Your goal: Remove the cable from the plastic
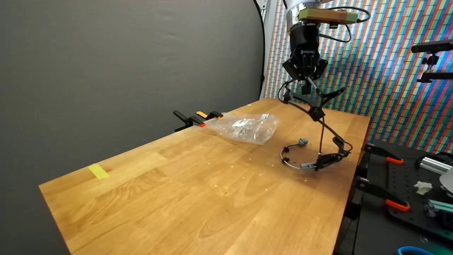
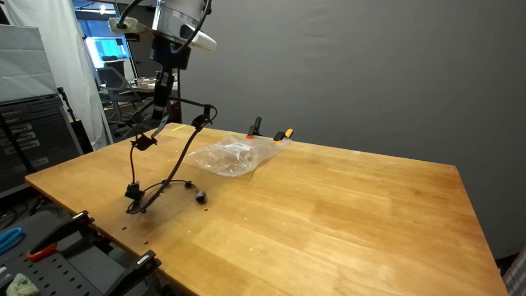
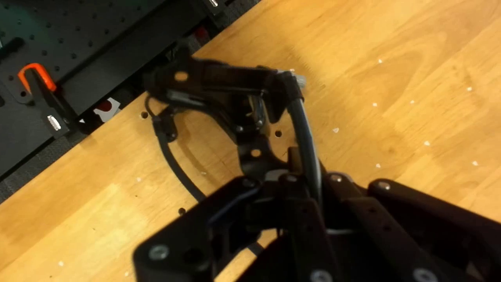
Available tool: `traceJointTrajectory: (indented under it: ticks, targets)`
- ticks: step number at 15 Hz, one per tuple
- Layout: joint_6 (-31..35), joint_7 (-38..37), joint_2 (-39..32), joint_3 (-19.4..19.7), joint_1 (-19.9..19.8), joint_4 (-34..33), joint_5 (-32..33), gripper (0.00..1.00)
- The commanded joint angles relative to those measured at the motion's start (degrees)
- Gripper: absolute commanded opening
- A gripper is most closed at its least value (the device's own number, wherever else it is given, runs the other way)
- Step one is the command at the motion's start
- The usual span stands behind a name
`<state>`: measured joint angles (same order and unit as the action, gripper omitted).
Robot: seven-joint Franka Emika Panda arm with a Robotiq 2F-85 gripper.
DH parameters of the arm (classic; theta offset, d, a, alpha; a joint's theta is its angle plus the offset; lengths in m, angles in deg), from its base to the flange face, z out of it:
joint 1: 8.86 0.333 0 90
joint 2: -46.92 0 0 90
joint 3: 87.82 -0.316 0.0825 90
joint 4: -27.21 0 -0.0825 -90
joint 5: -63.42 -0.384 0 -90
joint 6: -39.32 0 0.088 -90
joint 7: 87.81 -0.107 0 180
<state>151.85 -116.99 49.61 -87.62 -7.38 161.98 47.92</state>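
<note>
Black and grey, the cable (image 1: 316, 113) hangs in curves and loops right of centre in an exterior view; I have the pincer (image 1: 305, 88) pinching it near its top. Whether its lower loop touches the grained wooden bench (image 1: 212, 198), I can't tell. The clear, crinkled plastic bag (image 1: 244, 131) lies apart from it, near the frame's centre.

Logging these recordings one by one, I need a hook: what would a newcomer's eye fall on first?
Probably the looping black cable, hanging from the fingers over the wooden table. Next, the crumpled clear bag, lying by two clamps at the table's edge in both exterior views. The multicoloured striped backdrop at the upper right of an exterior view also catches the eye.
</note>
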Motion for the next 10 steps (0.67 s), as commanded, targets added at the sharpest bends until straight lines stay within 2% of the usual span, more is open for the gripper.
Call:
traceJointTrajectory:
  ticks: [1, 6, 10]
  targets:
    - [-2.5, 4.0, -0.2, 0.1, -0.8, -2.3, -3.0, 0.01]
    - [-4.3, 8.9, -0.7, -0.3, -0.3, -3.8, -7.6, 0.01]
    - [-4.3, 13.3, -5.0, -1.3, 0.4, -6.2, -12.9, 0.01]
